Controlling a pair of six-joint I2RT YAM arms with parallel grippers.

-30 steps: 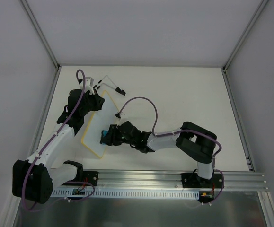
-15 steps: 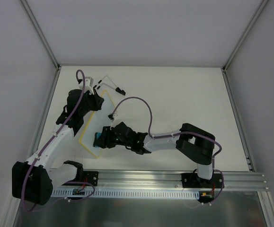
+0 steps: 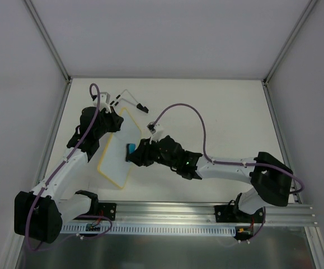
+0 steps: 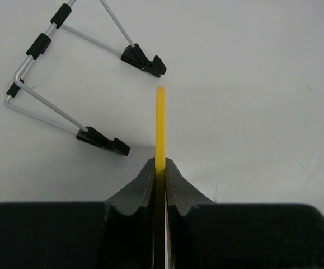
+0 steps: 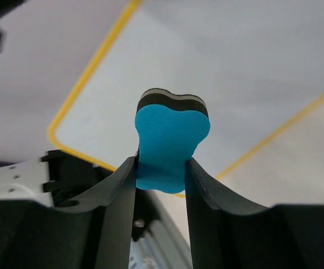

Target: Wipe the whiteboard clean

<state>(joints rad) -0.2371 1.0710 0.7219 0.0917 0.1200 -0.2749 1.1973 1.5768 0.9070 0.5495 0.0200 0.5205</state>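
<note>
The whiteboard (image 3: 114, 159), white with a thin yellow frame, lies slantwise at the left of the table. My left gripper (image 3: 112, 120) is shut on its far edge, and the left wrist view shows the yellow edge (image 4: 160, 120) pinched between the jaws of the left gripper (image 4: 160, 166). My right gripper (image 3: 135, 153) is shut on a blue eraser (image 3: 131, 152) at the board's right side. In the right wrist view the eraser (image 5: 170, 140) sticks out of the right gripper (image 5: 160, 168), facing the white board surface (image 5: 217, 67). No marks show on that surface.
A wire stand with black feet (image 3: 129, 100) lies on the table just beyond the board; it also shows in the left wrist view (image 4: 66, 73). An aluminium rail (image 3: 206, 213) runs along the near edge. Frame posts and grey walls bound the table.
My right gripper has swept the eraser down-left over the board's near end, then up and right to the board's right side. The right arm has drawn back and up. The left gripper has stayed put.
</note>
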